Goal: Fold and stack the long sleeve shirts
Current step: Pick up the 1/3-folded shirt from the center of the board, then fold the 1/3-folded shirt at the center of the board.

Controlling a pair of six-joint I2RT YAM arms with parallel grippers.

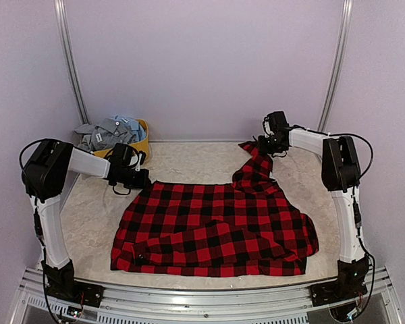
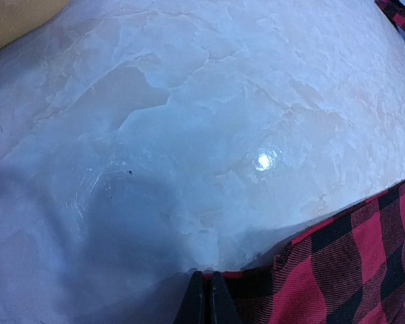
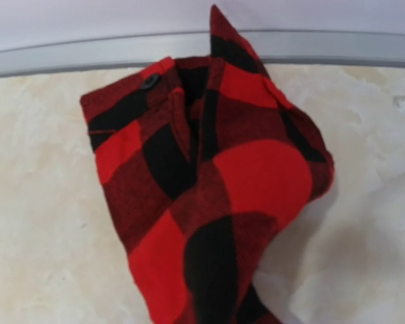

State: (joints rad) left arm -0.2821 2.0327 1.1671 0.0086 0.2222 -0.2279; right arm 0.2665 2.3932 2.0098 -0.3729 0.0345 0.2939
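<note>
The shirt (image 1: 216,233) is gripped, corner in the left claw (image 2: 207,283) and cuff (image 3: 189,155) in the right claw (image 1: 264,144), to be stretched flat.

Overhead and close wrist views of flannel (image 1: 216,229)

**Checked shirt between two arms**

A red-and-black checked flannel shirt (image 1: 216,233) lies spread across the pale marbled table (image 1: 88,216), lower centre. The left gripper (image 1: 142,179) is closed at its upper-left corner. The right gripper (image 1: 264,144), upper right, pinches a raised sleeve. Upper left, a yellow oval plastic tub (image 1: 145,144) holds grey and pale blue cloth shirts (image 1: 108,133).
</note>
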